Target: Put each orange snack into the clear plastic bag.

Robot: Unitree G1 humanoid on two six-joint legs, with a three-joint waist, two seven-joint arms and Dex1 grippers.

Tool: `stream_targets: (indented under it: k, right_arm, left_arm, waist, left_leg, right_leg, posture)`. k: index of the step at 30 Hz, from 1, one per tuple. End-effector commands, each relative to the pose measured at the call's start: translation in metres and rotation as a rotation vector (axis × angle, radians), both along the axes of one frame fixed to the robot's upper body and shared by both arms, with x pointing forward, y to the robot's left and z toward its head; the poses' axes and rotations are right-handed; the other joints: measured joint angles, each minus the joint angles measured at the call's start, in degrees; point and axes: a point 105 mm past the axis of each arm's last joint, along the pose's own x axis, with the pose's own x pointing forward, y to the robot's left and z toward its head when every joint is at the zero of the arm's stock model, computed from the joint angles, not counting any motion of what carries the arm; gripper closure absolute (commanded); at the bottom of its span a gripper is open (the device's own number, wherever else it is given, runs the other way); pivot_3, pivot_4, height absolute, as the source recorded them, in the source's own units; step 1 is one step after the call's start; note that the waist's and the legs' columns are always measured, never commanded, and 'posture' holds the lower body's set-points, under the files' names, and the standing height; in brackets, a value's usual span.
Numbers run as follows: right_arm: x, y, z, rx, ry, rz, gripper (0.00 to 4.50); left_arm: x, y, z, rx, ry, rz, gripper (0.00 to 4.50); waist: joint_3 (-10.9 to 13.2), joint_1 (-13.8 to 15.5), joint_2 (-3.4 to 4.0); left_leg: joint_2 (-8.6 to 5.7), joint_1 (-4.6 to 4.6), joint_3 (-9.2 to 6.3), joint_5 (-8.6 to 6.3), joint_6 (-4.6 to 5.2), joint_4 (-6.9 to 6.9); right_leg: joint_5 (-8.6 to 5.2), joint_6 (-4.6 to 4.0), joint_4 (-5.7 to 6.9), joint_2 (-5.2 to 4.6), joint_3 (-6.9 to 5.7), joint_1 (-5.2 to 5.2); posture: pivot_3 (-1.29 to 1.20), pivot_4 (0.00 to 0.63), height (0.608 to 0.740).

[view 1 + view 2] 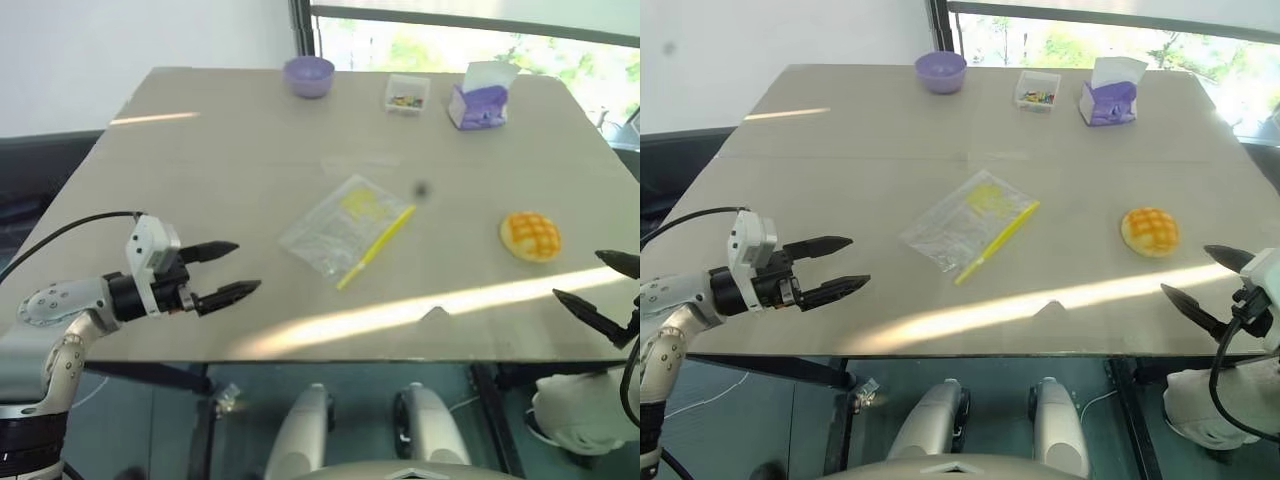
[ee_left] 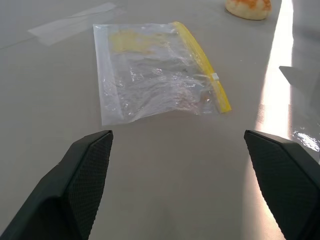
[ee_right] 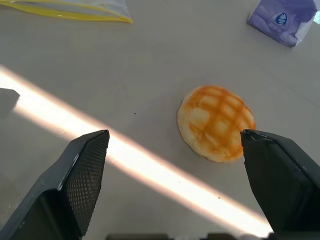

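While both tools gape, orange snack (image 1: 530, 236) lies outside clear plastic bag (image 1: 340, 228).

From my remote station I see a beige table (image 1: 200, 180) carrying six things. The clear plastic bag (image 1: 345, 228) lies flat at centre, yellow seal strip toward four o'clock. The orange snack (image 1: 531, 236) sits at three o'clock of it, well apart. Along the far edge stand a purple bowl (image 1: 308, 75) at eleven o'clock, a small clear box (image 1: 406, 94) at twelve, a purple-and-white tissue box (image 1: 480, 98) at one. A clear strip (image 1: 360, 162) lies just beyond the bag.
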Motion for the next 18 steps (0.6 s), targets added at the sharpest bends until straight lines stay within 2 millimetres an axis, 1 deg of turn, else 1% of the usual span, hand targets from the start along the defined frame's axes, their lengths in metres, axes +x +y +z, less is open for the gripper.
stream_targets:
  k: [1, 4, 8, 12, 14, 16, 18]
  right_arm:
    - [0.002, 0.004, 0.015, -0.03, -0.048, 0.017, 0.0]
    - [0.009, 0.009, 0.018, -0.029, -0.062, 0.03, 0.0]
    - [0.017, 0.011, 0.019, -0.021, -0.078, 0.035, 0.0]
    - [0.023, 0.023, 0.019, 0.008, -0.095, 0.073, 0.0]
    - [0.031, 0.033, 0.021, 0.013, -0.132, 0.095, 0.0]
    - [0.037, 0.044, 0.021, 0.036, -0.158, 0.114, 0.0]
    - [0.042, 0.065, 0.017, 0.06, -0.159, 0.174, 0.0]
  left_arm:
    - [0.002, 0.002, 0.008, -0.002, -0.037, 0.013, 0.05]
    - [0.005, -0.005, 0.005, -0.029, -0.034, 0.006, 0.05]
    - [0.008, -0.006, 0.007, -0.038, -0.056, 0.021, 0.05]
    - [0.014, -0.014, 0.015, -0.15, -0.027, 0.086, 0.05]
    - [0.014, -0.018, 0.013, -0.249, 0.11, 0.14, 0.05]
    - [0.014, -0.017, 0.003, -0.258, 0.269, 0.22, 0.05]
    - [0.01, -0.022, -0.009, -0.326, 0.48, 0.222, 0.05]
  waist:
    - [0.0, 0.0, 0.0]
    - [0.0, 0.0, 0.01]
    - [0.0, 0.0, 0.01]
    - [0.0, 0.0, 0.01]
    - [0.0, 0.0, -0.02]
    - [0.0, -0.1, -0.01]
    - [0.0, -0.2, 0.01]
  left_leg:
    - [0.0, 0.0, 0.0, 0.0, 0.0, 0.0]
    - [0.0, 0.02, 0.0, 0.0, 0.01, 0.01]
    - [0.02, 0.03, 0.03, 0.0, 0.01, 0.0]
    - [0.01, 0.02, 0.01, 0.0, 0.01, 0.0]
    - [0.0, 0.03, -0.07, 0.0, 0.01, 0.02]
    - [0.0, 0.07, -0.22, 0.0, 0.01, 0.04]
    - [-0.01, 0.12, -0.3, 0.0, 0.01, 0.03]
  right_leg:
    - [0.0, 0.0, 0.0, 0.0, 0.0, 0.0]
    - [-0.01, 0.02, -0.01, -0.01, -0.07, 0.04]
    - [-0.01, 0.01, -0.01, 0.01, -0.15, 0.06]
    - [0.01, -0.02, -0.02, 0.0, -0.17, 0.08]
    - [0.02, -0.01, -0.02, 0.0, -0.19, 0.12]
    - [-0.04, 0.1, -0.02, 0.01, -0.25, 0.18]
    - [-0.11, 0.21, 0.01, 0.02, -0.27, 0.2]
  posture:
    - [0.0, 0.15, 0.666]
    - [0.0, 0.15, 0.666]
    - [0.0, 0.15, 0.666]
    - [0.0, 0.15, 0.666]
    - [0.0, 0.15, 0.666]
    - [0.0, 0.15, 0.666]
    - [0.0, 0.15, 0.666]
